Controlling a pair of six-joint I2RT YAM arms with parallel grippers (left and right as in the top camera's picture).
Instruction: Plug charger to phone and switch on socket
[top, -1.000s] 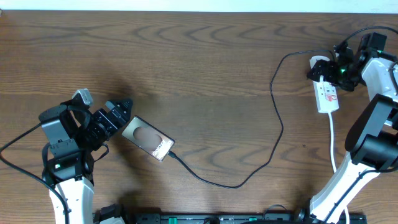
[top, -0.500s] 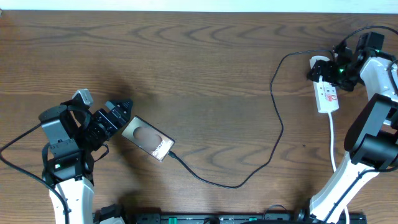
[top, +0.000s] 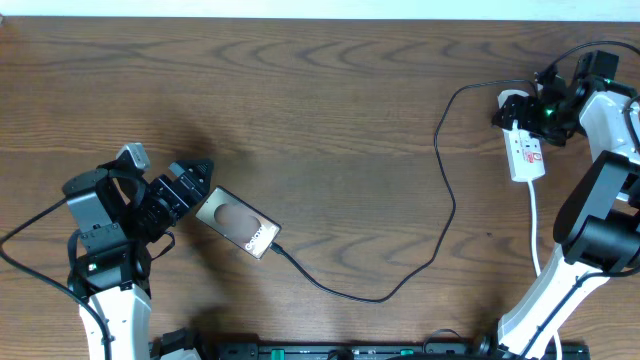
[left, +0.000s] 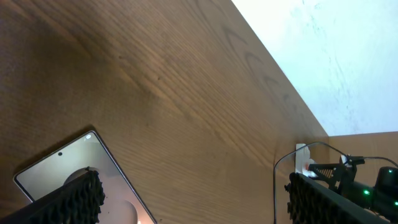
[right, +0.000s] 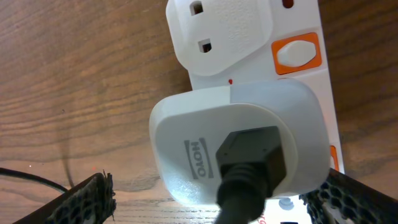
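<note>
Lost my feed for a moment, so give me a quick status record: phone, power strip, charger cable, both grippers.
phone: flat on table, screen up
power strip: right side of table; orange switch visible, on or off unclear
charger cable: black; tip meets the phone's end and looks plugged in; runs to white adapter on the power strip
left gripper: open, at the phone's end away from the cable
right gripper: open, fingers either side of the adapter

The phone (left: 74, 165) runs off the left wrist view's bottom — the socket (right: 298, 22) off the right's top.
</note>
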